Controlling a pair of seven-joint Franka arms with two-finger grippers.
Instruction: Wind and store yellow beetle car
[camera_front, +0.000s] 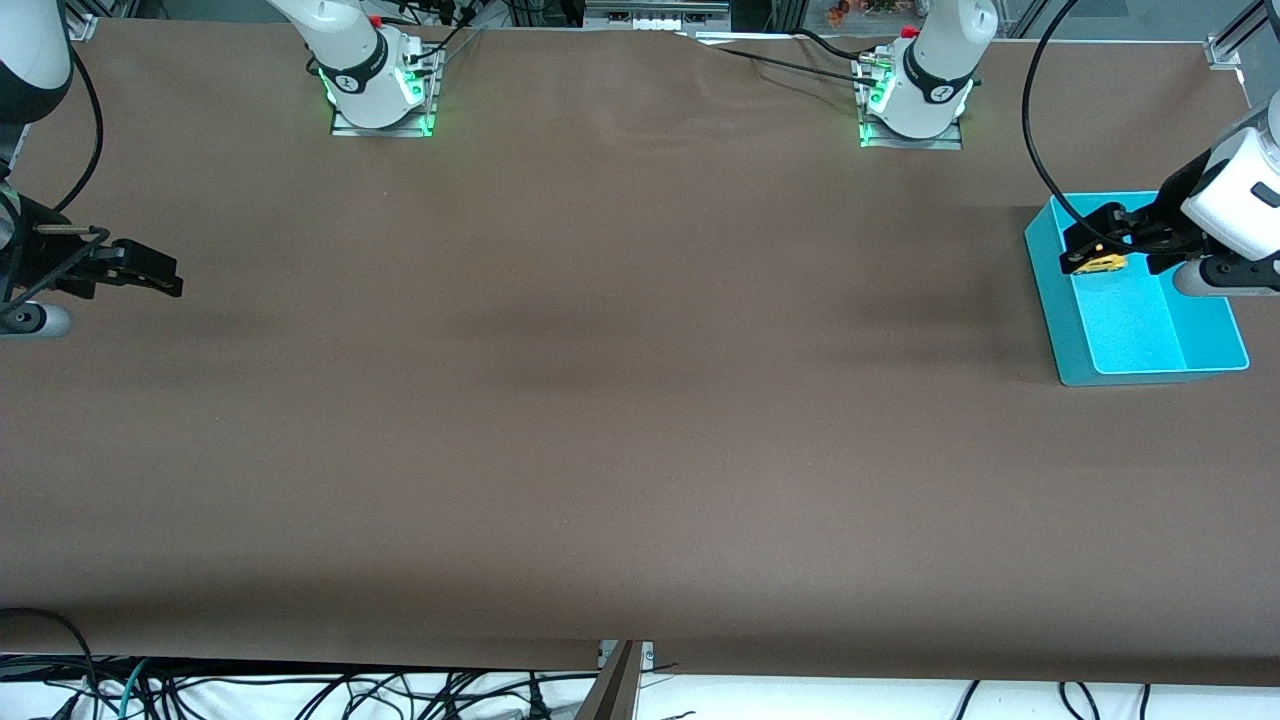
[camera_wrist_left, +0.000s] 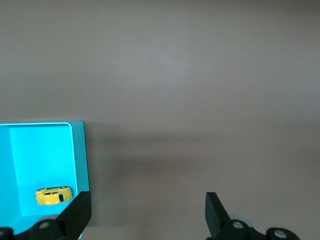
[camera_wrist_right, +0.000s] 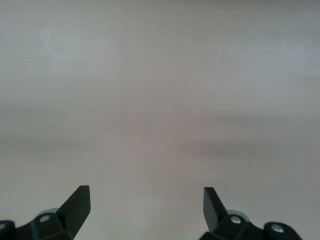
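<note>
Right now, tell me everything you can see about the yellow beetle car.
The yellow beetle car is a tiny, glossy, bright yellow toy with a rounded body, dark windows and small dark wheels. It lies inside the cyan bin on its floor, close to one wall. The open left gripper hangs over the bin without gripping it.

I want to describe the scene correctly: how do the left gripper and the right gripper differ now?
The left gripper hangs open over the cyan bin at the left arm's end of the table, where the yellow beetle car lies; the right gripper waits over bare table at the right arm's end. The left wrist view shows bin and car; the right wrist view shows only table. Both are open and empty.
</note>
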